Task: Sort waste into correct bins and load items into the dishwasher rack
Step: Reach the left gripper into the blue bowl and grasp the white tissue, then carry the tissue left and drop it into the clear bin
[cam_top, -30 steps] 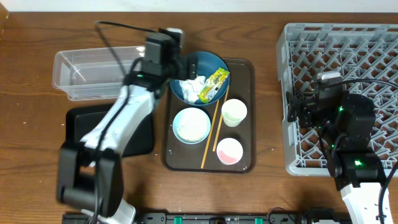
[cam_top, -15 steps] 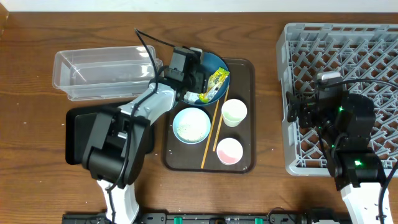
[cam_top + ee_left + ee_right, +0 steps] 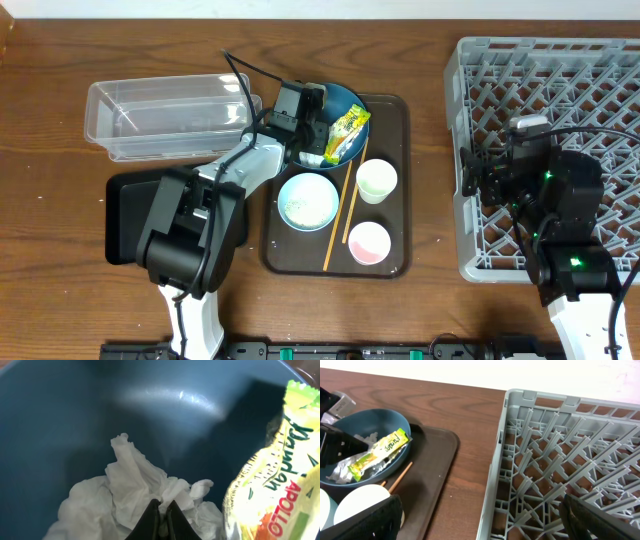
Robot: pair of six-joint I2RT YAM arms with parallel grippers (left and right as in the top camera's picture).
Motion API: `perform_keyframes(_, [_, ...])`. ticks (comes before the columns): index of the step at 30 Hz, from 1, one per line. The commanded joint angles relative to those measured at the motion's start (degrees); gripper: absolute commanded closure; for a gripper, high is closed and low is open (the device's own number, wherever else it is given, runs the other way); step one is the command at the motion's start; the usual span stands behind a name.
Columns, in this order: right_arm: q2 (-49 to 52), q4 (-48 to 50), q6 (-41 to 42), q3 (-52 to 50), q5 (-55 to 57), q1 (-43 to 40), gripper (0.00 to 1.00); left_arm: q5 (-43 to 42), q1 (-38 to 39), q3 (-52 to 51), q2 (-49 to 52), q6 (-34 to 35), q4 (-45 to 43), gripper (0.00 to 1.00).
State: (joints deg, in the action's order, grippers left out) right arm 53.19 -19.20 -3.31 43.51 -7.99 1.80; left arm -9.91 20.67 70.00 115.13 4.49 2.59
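My left gripper (image 3: pixel 306 138) is down inside the large blue bowl (image 3: pixel 342 101), and its jaws are shut on the crumpled white paper (image 3: pixel 130 485). The yellow-green wrapper (image 3: pixel 270 485) lies against the bowl's right side, just beside the fingers. On the brown tray stand the white-and-light-blue bowl (image 3: pixel 308 201), the pale green cup (image 3: pixel 376 181) and the pink cup (image 3: pixel 369 243), with chopsticks (image 3: pixel 348 205) between them. Over the left edge of the grey dishwasher rack (image 3: pixel 560 90) my right gripper (image 3: pixel 482 525) hangs open with nothing in it.
The clear tub (image 3: pixel 160 120) sits at the back left, with the black tray (image 3: pixel 125 215) in front of it under my left arm. The dark brown serving tray (image 3: pixel 395 110) holds the dishes. Bare wood lies between the tray and the rack.
My left gripper has swung right into the blue bowl, dropped onto the paper and closed on it. The right arm has not moved.
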Motion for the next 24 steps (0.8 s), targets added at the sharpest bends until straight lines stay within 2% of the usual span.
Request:
perform_keyframes(1, [0.0,-0.1,0.7,1.4,-0.4,0.5,0.01,1.8,-1.1,1.0,-4.7,0.1,0.0,0.94])
perform_keyframes(11, [0.0,0.1,0.7,1.4,-0.4,0.5,0.01,10.8,-9.0,1.0,-19.2,0.1,4.1,0.94])
perform_keyframes(18, [0.0,0.1,0.7,1.4,-0.5,0.5,0.01,10.8,-16.8,1.0,-19.4,0.1,4.0,0.93])
perform_keyframes(19, [0.0,0.1,0.7,1.4,-0.5,0.5,0.01,10.8,-17.7,1.0,-19.0,0.1,3.7,0.90])
perform_keyframes(20, [0.0,0.1,0.7,1.4,-0.5,0.5,0.01,10.8,-18.4,1.0,-18.8,0.1,3.5,0.77])
perform_keyframes(22, [0.0,0.1,0.7,1.4,-0.5,0.5,0.01,10.8,-19.4,1.0,-18.3,0.1,3.1,0.61])
perform_keyframes(23, [0.0,0.1,0.7,1.4,-0.5,0.5,0.01,10.7,-19.5,1.0,-18.3,0.1,3.1,0.48])
perform_keyframes(24, [0.0,0.1,0.7,1.4,-0.5,0.5,0.01,10.2,-19.5,1.0,-18.3,0.1,3.1,0.43])
